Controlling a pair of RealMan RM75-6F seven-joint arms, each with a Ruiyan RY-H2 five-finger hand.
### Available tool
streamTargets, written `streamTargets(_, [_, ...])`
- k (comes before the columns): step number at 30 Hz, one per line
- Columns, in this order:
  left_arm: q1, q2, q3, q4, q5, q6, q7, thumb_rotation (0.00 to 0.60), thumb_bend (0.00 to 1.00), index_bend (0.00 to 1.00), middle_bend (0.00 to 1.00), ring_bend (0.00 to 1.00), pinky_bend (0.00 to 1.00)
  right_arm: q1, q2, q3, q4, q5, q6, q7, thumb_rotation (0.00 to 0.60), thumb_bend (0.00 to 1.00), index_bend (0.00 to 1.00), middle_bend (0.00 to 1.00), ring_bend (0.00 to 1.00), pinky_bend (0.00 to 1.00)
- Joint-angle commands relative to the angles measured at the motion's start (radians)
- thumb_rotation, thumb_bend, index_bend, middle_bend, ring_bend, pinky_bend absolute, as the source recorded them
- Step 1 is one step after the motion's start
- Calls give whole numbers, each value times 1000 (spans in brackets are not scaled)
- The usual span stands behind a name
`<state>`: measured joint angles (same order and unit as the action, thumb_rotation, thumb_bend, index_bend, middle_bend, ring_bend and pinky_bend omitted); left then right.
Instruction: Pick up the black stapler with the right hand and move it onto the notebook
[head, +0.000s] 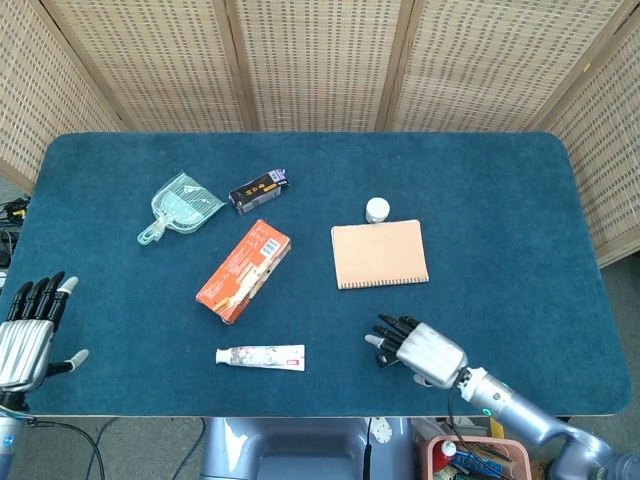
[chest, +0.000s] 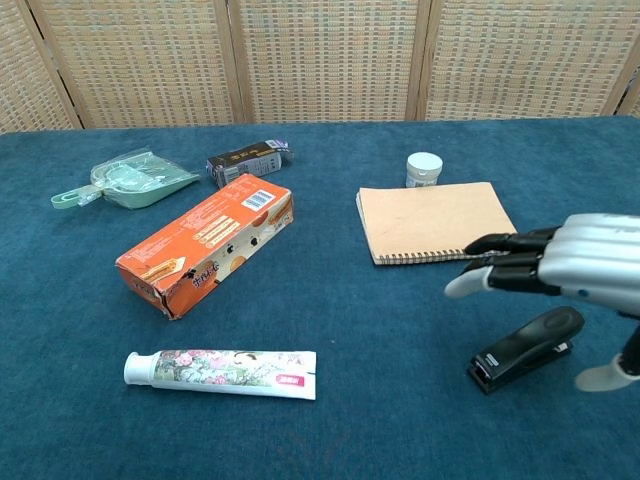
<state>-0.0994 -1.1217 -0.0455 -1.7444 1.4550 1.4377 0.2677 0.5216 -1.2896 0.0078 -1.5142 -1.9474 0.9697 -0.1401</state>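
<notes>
Silver right hand (chest: 560, 265) above glossy black stapler (chest: 525, 348).

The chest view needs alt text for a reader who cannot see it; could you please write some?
The robot's right hand hovers open above a black stapler on a blue table, just in front of a tan spiral notebook. To the left lie an orange box and a toothpaste tube.

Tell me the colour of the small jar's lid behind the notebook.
White; the small jar shows best in the chest view.
</notes>
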Motion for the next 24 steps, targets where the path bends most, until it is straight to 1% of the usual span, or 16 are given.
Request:
streamTargets(1, [-2, 1, 0, -3, -9, -8, 5, 600, 0, 0, 0, 0, 0, 39, -48, 5, 15, 21, -57, -63, 600, 46, 141, 174, 67, 251])
streamTargets(3, [-2, 4, 2, -8, -7, -7, 5, 600, 0, 0, 0, 0, 0, 47, -62, 9, 23, 35, -78, -101, 600, 85, 189, 211, 97, 263])
streamTargets(6, [-1, 6, 3, -10, -4, -3, 4, 600, 0, 0, 0, 0, 0, 52, -74, 9, 28, 58, -98, -132, 600, 144, 224, 249, 130, 296])
streamTargets(8, [-2, 7, 3, -11, -3, -3, 1, 600, 0, 0, 0, 0, 0, 54, -82, 8, 37, 76, -111, -154, 600, 166, 255, 272, 149, 312])
streamTargets(10, [-2, 8, 4, -10, -5, -4, 0, 600, 0, 0, 0, 0, 0, 54, -87, 8, 44, 85, -115, -168, 600, 202, 306, 321, 192, 344])
streamTargets(12, [-4, 9, 3, -10, -7, -6, -2, 600, 0, 0, 0, 0, 0, 52, -96, 8, 57, 96, -110, -182, 600, 254, 382, 389, 251, 383])
streamTargets(15, [-5, 8, 3, -9, -9, -8, -2, 600, 0, 0, 0, 0, 0, 48, -109, 2, 76, 107, -94, -179, 600, 307, 471, 451, 311, 431])
streamTargets(19, [-7, 8, 5, -9, -11, -12, 1, 600, 0, 0, 0, 0, 0, 50, -121, -2, 105, 119, -81, -182, 600, 387, 523, 529, 385, 519])
streamTargets(21, [-7, 8, 5, -9, -13, -12, 1, 600, 0, 0, 0, 0, 0, 51, -126, -2, 114, 120, -64, -170, 600, 411, 532, 540, 395, 532])
streamTargets(24, [-8, 7, 5, -9, -16, -13, 2, 600, 0, 0, 0, 0, 0, 53, -124, 0, 119, 117, -27, -140, 600, 416, 532, 540, 395, 532])
